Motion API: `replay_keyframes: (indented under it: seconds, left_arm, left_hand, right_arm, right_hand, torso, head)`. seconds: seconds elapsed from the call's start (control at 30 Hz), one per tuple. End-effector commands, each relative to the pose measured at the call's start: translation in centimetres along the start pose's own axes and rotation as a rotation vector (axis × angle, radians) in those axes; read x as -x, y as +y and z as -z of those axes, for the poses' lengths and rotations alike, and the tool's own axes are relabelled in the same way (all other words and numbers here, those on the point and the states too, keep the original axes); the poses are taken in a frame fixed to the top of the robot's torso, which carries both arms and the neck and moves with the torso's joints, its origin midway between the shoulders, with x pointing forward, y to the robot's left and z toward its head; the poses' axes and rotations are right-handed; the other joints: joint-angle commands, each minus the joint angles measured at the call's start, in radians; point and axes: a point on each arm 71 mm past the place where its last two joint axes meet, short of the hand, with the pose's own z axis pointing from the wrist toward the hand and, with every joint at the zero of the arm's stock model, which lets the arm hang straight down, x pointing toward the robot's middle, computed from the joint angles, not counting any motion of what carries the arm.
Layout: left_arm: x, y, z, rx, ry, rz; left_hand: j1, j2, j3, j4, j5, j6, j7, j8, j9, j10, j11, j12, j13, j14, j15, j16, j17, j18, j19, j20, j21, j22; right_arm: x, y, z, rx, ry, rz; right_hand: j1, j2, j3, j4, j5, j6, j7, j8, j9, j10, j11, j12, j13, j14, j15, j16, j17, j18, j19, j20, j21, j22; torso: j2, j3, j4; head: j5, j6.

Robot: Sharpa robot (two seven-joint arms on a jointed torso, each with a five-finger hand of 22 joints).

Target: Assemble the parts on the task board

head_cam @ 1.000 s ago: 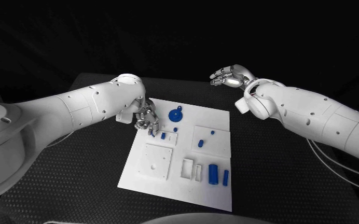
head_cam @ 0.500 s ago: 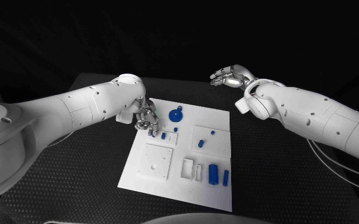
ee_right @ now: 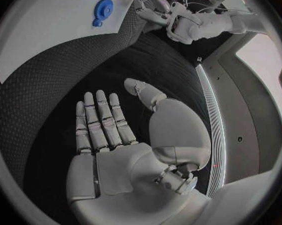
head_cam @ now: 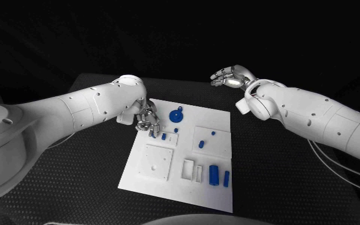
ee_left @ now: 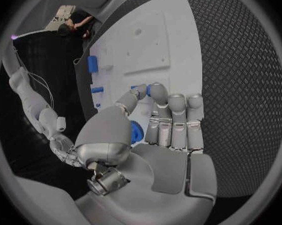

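My left hand (head_cam: 145, 119) sits over the board's (head_cam: 161, 180) far left corner, fingertips pinching a small blue part (ee_left: 147, 90). My right hand (head_cam: 232, 76) hovers beyond the board, fingers spread, holding nothing. Blue gear (head_cam: 176, 115) just beside my left hand.

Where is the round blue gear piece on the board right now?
In the head view the blue gear sits near the far left corner of the task board, just right of the left robot hand, with a small blue peg just in front of it.

White screw-dotted arms (head_cam: 71, 108) end in silver hands with segmented fingers (ee_left: 177, 116).
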Motion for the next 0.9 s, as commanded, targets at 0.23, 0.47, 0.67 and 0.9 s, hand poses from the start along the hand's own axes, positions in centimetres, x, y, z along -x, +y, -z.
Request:
replay_keyframes:
  seconds: [0.23, 0.47, 0.67, 0.9]
  left_arm:
    - [-0.94, -0.89, -0.89, 0.000, 0.008, -0.016]
    - [-1.19, -0.91, -1.14, 0.026, -0.016, -0.060]
    - [-1.04, -0.42, -1.12, 0.038, -0.028, -0.055]
    - [-0.87, 0.05, -1.09, 0.048, -0.044, -0.048]
  left_hand:
    - [0.017, 0.015, 0.087, -0.005, 0.006, 0.014, -0.014, -0.002, -0.003, 0.005, -0.021, 0.006, -0.002, -0.007, -0.012, 0.005, -0.001, 0.012, -0.007, -0.099, 0.004, 0.016]
    - [0.013, 0.017, 0.089, -0.004, -0.005, 0.013, -0.014, -0.004, -0.001, 0.004, -0.021, 0.006, -0.003, -0.006, -0.014, 0.006, -0.002, 0.012, -0.004, -0.100, 0.005, 0.016]
    - [0.014, 0.017, 0.090, -0.005, -0.004, 0.013, -0.014, -0.005, 0.000, 0.005, -0.021, 0.007, -0.003, -0.005, -0.014, 0.006, -0.002, 0.012, -0.004, -0.100, 0.006, 0.016]
    - [0.014, 0.016, 0.091, -0.005, -0.002, 0.014, -0.014, -0.005, 0.001, 0.005, -0.021, 0.008, -0.003, -0.005, -0.014, 0.007, -0.002, 0.012, -0.003, -0.100, 0.006, 0.015]
  right_arm:
    - [-0.27, 0.17, -0.05, 0.013, 0.018, 0.003]
    - [-0.25, 0.16, -0.02, 0.013, 0.018, 0.003]
    - [-0.27, 0.18, -0.02, 0.013, 0.019, 0.003]
    - [-0.25, 0.17, -0.02, 0.013, 0.018, 0.003]
  right_hand:
    - [0.004, 0.001, -0.004, -0.003, 0.000, 0.005, 0.005, 0.005, -0.001, 0.005, 0.001, -0.001, -0.001, -0.001, 0.002, 0.003, -0.002, -0.020, 0.001, -0.001, -0.006, 0.002]
    - [0.004, 0.001, -0.004, -0.003, 0.000, 0.005, 0.005, 0.005, -0.001, 0.005, 0.001, -0.001, -0.001, -0.001, 0.002, 0.003, -0.002, -0.020, 0.001, -0.001, -0.007, 0.003]
    - [0.004, 0.001, -0.004, -0.003, 0.000, 0.005, 0.005, 0.005, -0.002, 0.005, 0.001, -0.001, -0.001, -0.001, 0.002, 0.003, -0.002, -0.020, 0.001, -0.001, -0.007, 0.003]
    - [0.004, 0.001, -0.004, -0.003, 0.000, 0.006, 0.005, 0.005, -0.002, 0.005, 0.001, -0.001, -0.001, -0.001, 0.002, 0.003, -0.002, -0.020, 0.001, -0.001, -0.008, 0.004]
  torso:
    - [0.000, -0.0001, -0.0015]
    - [0.001, 0.0003, 0.0003]
    - [0.000, 0.0004, 0.0002]
    - [0.000, -0.0005, 0.0005]
  head:
    - [-0.001, -0.003]
    - [-0.005, -0.004]
    - [-0.004, -0.003]
    - [-0.005, -0.002]
